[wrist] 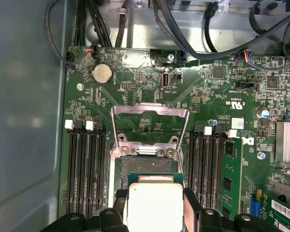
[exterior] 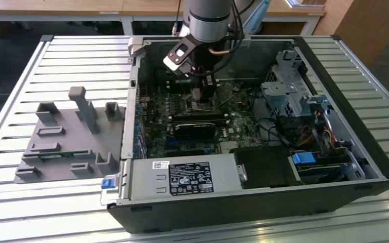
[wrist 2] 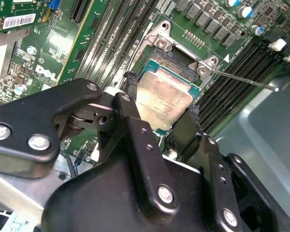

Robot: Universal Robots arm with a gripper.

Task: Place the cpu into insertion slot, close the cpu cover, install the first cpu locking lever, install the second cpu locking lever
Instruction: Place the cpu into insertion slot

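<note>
Black fingers (wrist 2: 135,123) of the gripper (wrist 2: 162,99) pinch the cpu (wrist 2: 164,96) by two opposite edges, one finger pressed against each side. In both wrist views the cpu hangs flat, metal top up, over the part of the socket (wrist 2: 176,60) nearest the gripper. The far strip of the socket's dark centre is uncovered. Whether the cpu already touches the socket cannot be told.

In the first wrist view the cpu (wrist: 154,205) is a pale square between the fingers (wrist: 191,205), and the bare part of the socket (wrist: 147,166) shows just beyond it. The cover (wrist: 150,108) is swung open on the socket's far edge. Its silvery frame lies back between the socket and a round coin battery (wrist: 102,73). Long black memory slots (wrist: 84,169) run along both sides of the socket.

In the second wrist view a thin metal rod (wrist 2: 241,79) reaches out from one corner of the socket, passing over the memory slots there.

In the exterior view the gripper (exterior: 198,96) reaches down onto the green board inside the open computer case (exterior: 248,210), which lies on a slatted table (exterior: 46,61). A grey plastic holder (exterior: 66,136) sits on the table outside the case, well apart from the socket.
</note>
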